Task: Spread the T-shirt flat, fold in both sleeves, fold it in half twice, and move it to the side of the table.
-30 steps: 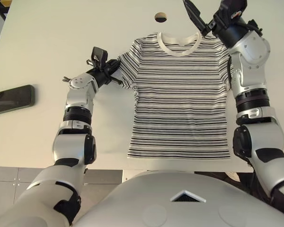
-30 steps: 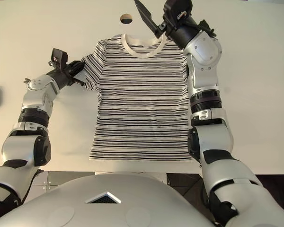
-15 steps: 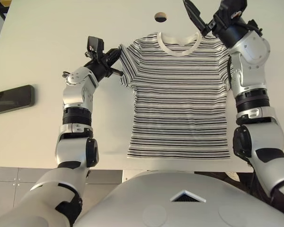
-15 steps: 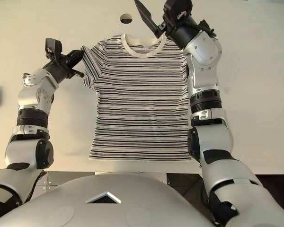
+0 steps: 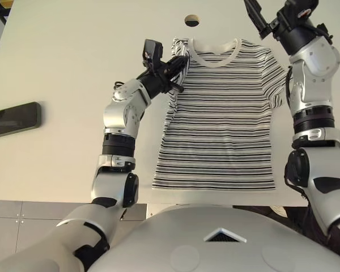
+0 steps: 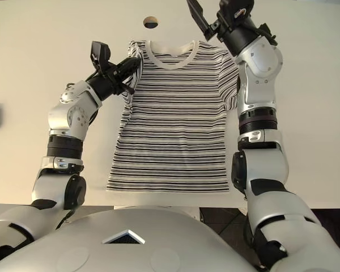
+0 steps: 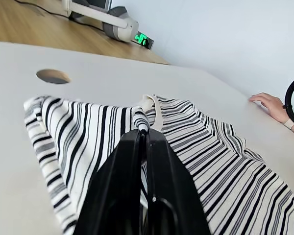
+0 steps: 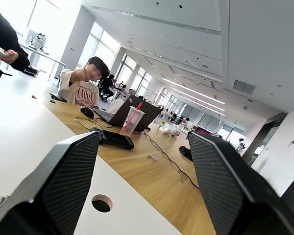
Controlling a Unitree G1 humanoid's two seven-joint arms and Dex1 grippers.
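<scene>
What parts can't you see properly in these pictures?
1. Sleeve fold of the T-shirt: covered by the left hand, left eye view.
2. Fingertip of the right hand: cut off by the top edge, left eye view.
3. Dark flat thing: cut by the left edge, left eye view; unclear what.

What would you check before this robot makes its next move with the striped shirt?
1. Left gripper shut on the left sleeve: ok.
2. Left sleeve laid flat on the T-shirt: not ok, held bunched near the collar.
3. Right gripper open, off the cloth: ok.
4. Right sleeve folded in: not ok, spread outward.
5. Hem flat on the table: ok.
</scene>
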